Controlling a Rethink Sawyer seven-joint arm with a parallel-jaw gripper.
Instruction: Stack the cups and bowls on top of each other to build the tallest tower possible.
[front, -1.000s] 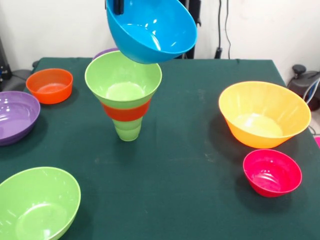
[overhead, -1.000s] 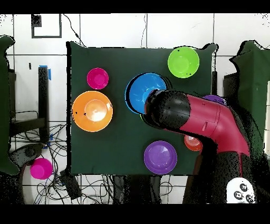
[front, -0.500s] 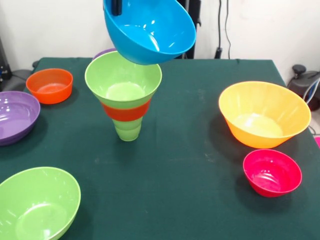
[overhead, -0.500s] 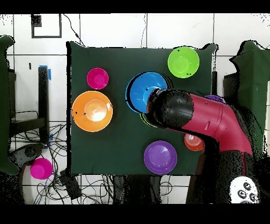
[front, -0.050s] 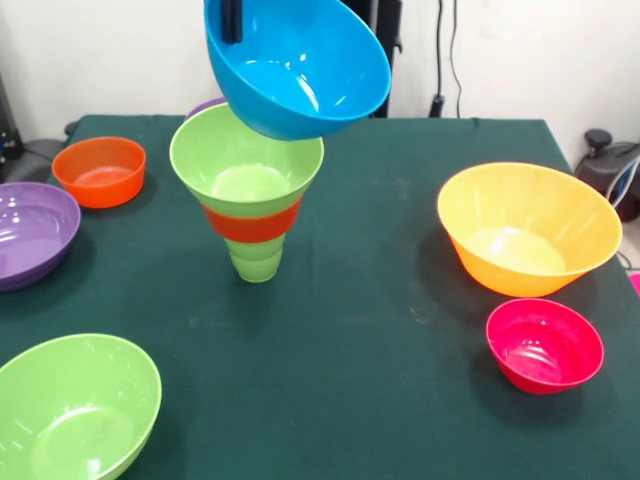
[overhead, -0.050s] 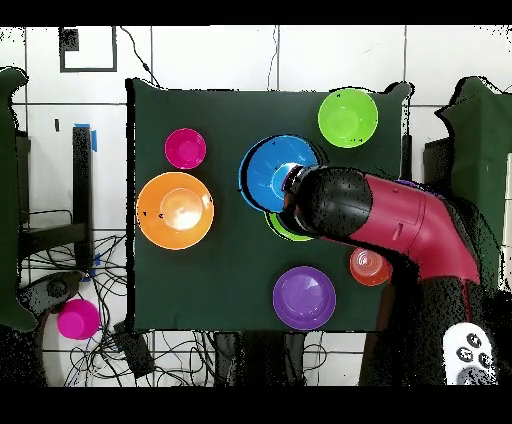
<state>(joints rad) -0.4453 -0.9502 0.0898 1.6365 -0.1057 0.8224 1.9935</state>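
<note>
In your front view the end effector (front, -0.050s: 234, 18) is clamped on the rim of the blue bowl (front, -0.050s: 300, 68), tilted in the air just above the tower (front, -0.050s: 248, 195). The overhead view hides this grip under the arm (overhead, -0.050s: 385, 220), but it shows you a purple bowl (overhead, -0.050s: 304, 297) on the tabletop (overhead, -0.050s: 230, 260).

Nine bowls (front, -0.050s: 200, 165), one cup (front, -0.050s: 256, 262).
Two purple (front, -0.050s: 30, 230), two lime-green (front, -0.050s: 70, 410), two orange-red (front, -0.050s: 98, 170); one blue bowl (front, -0.050s: 300, 70), one large orange (front, -0.050s: 528, 228), one pink-red (front, -0.050s: 545, 345).

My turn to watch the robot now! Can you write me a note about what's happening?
Gripper: holds the blue bowl by its rim, tilted, just above the tower.
Tower: cup, orange-red bowl, green bowl on top.
Loose on the table: big orange bowl, pink bowl, small orange bowl, two purple bowls, green bowl.
Left: set the blue bowl down, then add the rest.
</note>
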